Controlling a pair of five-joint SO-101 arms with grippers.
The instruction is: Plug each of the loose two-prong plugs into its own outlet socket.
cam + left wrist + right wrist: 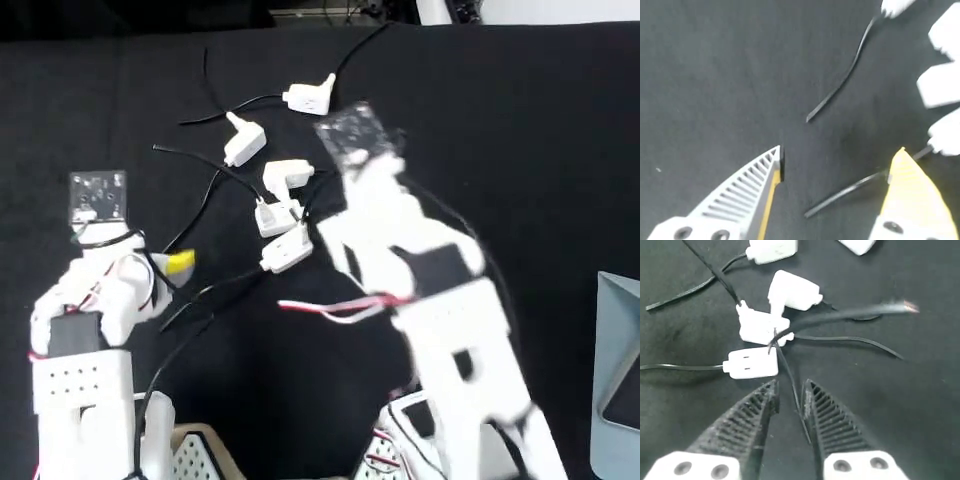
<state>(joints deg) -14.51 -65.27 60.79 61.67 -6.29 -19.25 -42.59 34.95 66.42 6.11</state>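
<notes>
Looking down the right wrist cam first: my right tool [790, 385] has its two black fingers a little apart, clamped on nothing. A thin black cord [786, 374] runs through the gap between them. Just past the tips is a white socket [751, 362], lying flat on the black surface [900, 405] with its two slots facing up and its own lead trailing off sideways. Just beyond it is a second piece [760, 326], and a third piece [792, 290] sits right behind that, all bunched in one cluster. I honestly can't tell whether those two are plugs or sockets.

My left tool [840, 152] hangs off to the side of that cluster. It's spread wide, one finger grey and the other yellow, gripping nothing. A loose cord end [845, 192] lies on the surface between the fingers.

Farther out on the high cam there's a fourth piece [243, 140] beyond the cluster. The far piece [308, 97] is the one nearest the surface's back edge. Each has a black lead running off it.
</notes>
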